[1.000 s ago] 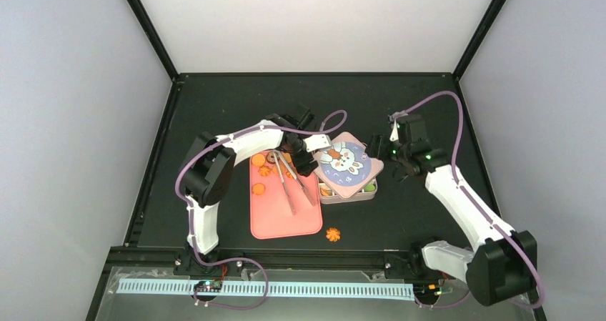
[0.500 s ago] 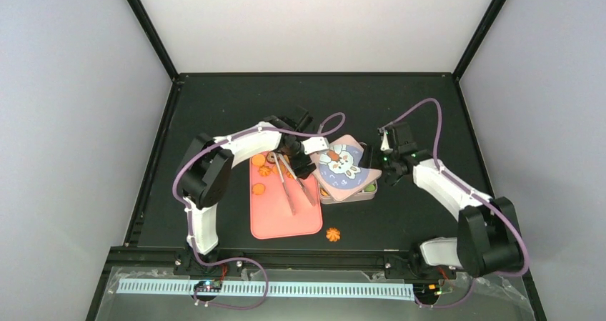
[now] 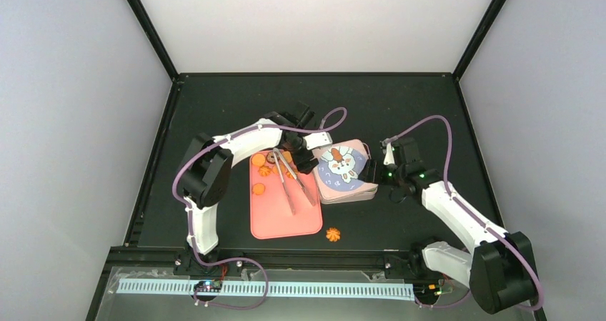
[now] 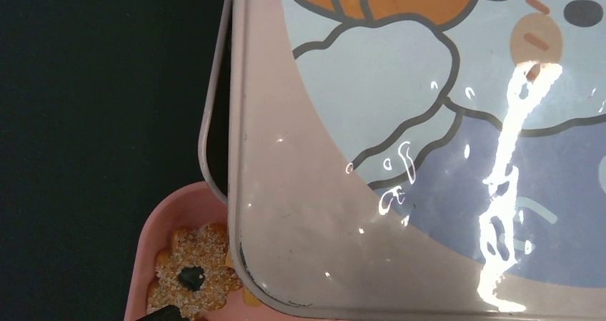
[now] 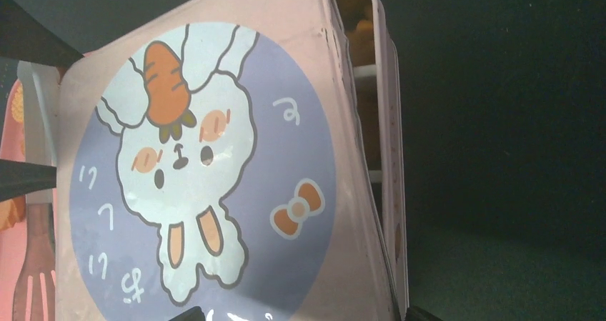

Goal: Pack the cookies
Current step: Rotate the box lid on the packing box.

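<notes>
On pink tray [image 3: 286,224], a few cookies [image 3: 259,161] are lying unpacked, w/ stray cookie [image 3: 333,234] on table [image 3: 400,121]. Rest are prob. sitting in tin [image 3: 351,198] under bunny lid [image 3: 343,165]. L gripper [image 3: 306,160], jaws wide, is bracing lid's left corner. R gripper [image 3: 373,172], tips spread, is nudging right edge, prob. to seat it. Vs half a sec ago, lid is lying squarer, green cookies no longer showing.

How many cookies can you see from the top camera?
At least 6. Several cookies sit on the pink tray's far left part; one lone cookie lies on the black table by the tray's front right corner. More may hide under the left arm and bunny lid.
</notes>
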### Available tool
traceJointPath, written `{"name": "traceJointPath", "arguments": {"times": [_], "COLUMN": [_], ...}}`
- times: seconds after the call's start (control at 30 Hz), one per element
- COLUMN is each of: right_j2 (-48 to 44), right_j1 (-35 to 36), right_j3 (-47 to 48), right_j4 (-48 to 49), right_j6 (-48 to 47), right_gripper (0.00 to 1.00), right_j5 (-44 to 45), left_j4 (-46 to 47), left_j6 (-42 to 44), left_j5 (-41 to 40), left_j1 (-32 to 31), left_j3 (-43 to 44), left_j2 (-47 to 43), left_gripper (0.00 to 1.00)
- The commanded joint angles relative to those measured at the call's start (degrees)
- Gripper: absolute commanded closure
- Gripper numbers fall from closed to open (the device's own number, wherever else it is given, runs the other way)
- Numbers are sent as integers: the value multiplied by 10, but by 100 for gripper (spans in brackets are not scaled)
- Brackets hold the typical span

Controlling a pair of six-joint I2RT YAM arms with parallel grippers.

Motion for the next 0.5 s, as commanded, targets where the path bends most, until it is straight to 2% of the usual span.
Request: {"name": "traceJointPath", "arguments": {"times": [0.0, 0.2, 0.47], "right_j2": [-17, -42, -5], "right_j1": [2, 2, 3], "right_j3": [-7, 11, 75], "right_j4": [-19, -44, -64], "right_j6": [-8, -20, -31], "right_gripper": [26, 25, 23], "right_j5": [-7, 1, 52], "left_j4": [-17, -24, -42], "left_j6": [2, 3, -4], "left_j5": [4, -1, 6], "left_j1": [-6, -6, -4], "left_j3": [31, 38, 33], "left_j2": [8, -2, -29], "left_gripper": [9, 9, 9]}}
